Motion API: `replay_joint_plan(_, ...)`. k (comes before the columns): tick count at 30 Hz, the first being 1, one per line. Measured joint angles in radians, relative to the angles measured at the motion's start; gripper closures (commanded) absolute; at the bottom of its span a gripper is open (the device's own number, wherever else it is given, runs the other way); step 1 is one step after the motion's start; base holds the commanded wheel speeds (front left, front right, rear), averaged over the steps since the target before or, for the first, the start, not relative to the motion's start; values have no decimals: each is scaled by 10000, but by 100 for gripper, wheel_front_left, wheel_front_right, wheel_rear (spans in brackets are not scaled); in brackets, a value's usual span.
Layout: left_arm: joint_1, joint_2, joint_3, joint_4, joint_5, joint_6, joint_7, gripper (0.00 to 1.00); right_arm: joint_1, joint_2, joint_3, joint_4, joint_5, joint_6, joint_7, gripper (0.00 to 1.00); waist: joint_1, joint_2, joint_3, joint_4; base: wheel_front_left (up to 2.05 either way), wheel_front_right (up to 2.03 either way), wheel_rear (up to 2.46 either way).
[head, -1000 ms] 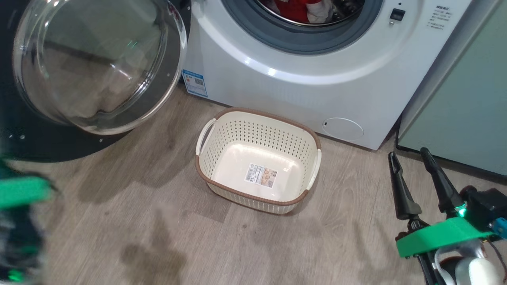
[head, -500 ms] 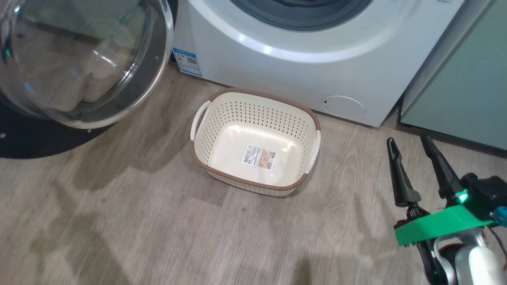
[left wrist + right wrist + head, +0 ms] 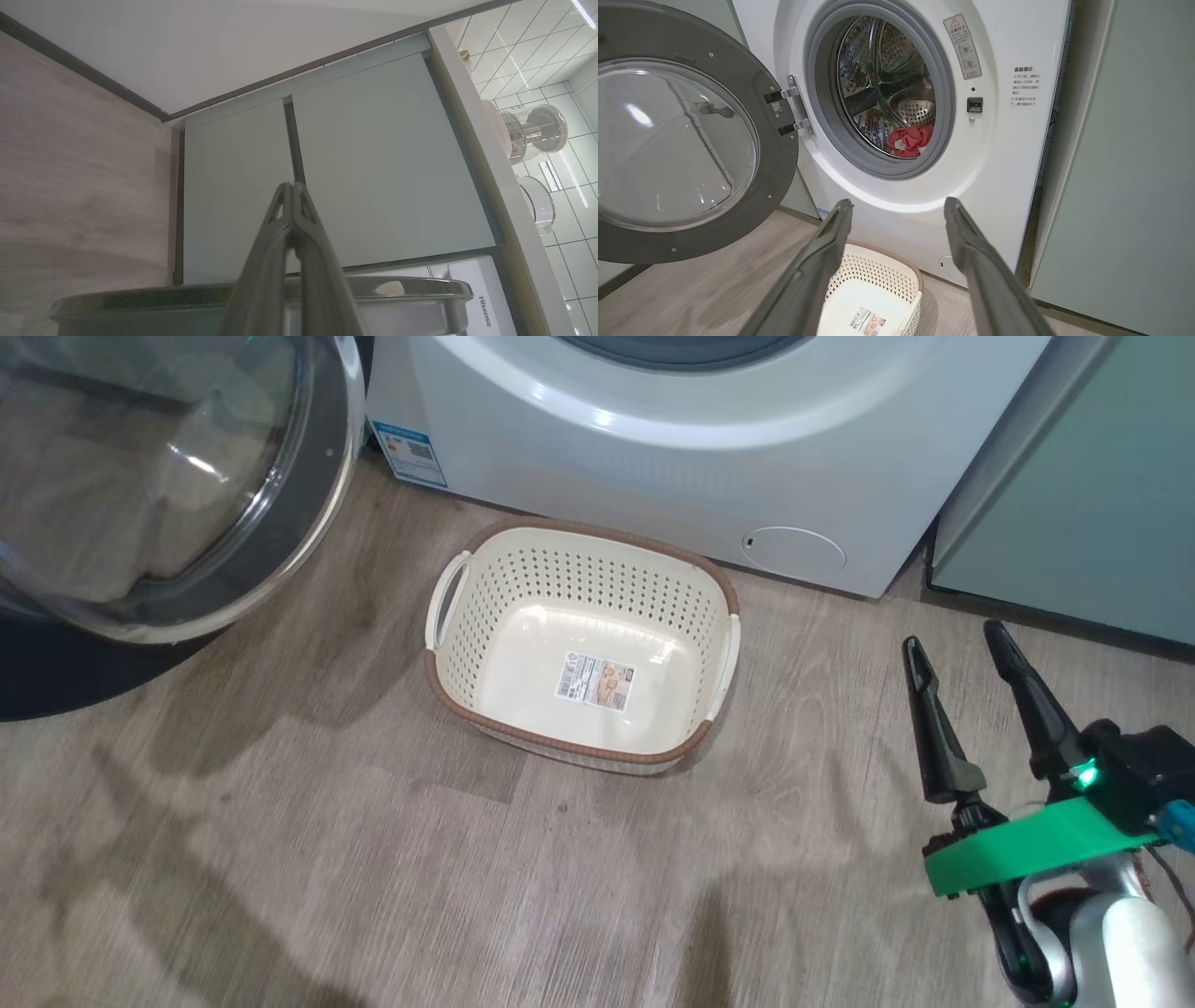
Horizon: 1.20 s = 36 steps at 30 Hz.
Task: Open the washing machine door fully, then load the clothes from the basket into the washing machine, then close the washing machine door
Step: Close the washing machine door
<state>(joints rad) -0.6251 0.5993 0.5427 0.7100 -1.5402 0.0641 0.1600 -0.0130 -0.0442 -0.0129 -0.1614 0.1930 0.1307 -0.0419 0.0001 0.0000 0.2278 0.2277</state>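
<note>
Door (image 3: 677, 144) stands aside; drum (image 3: 887, 84) unobstructed

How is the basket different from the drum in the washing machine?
The basket is cream plastic; the drum is shiny metal. The basket holds just a sticker; the drum holds red clothes. The basket opens upward; the drum opens sideways. Both have many little holes.

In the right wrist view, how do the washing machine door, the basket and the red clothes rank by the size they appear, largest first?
1. washing machine door, swung toward the camera, which enlarges it.
2. basket, cut off at the bottom edge.
3. clothes, small, deep inside the drum.
</note>
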Motion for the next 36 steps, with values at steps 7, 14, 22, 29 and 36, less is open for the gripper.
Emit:
replay_joint_plan(7,-345,2,-178,746,-75,-408,370,100,-42,0,13,-128,-102,0,201,0,1,0,212,-46,0,0,0)
replay_joint_plan(14,-500,6,-412,1214,-79,-627,965,100,-207,0,21,-232,-174,0,265,0,0,0,392,-52,0,0,0)
replay_joint_plan(22,-577,19,-606,1384,-182,-886,1682,100,-213,-2,15,-247,-192,0,337,0,0,0,491,-23,0,0,0)
replay_joint_plan(29,-512,98,-686,1275,-531,-1062,2920,100,-225,-2,-105,-245,-190,0,336,0,0,0,441,78,0,0,0)
replay_joint_plan(36,-112,-4,-765,809,-849,-1154,3898,100,-225,-2,-94,-230,-190,0,336,0,0,0,379,240,0,0,0)
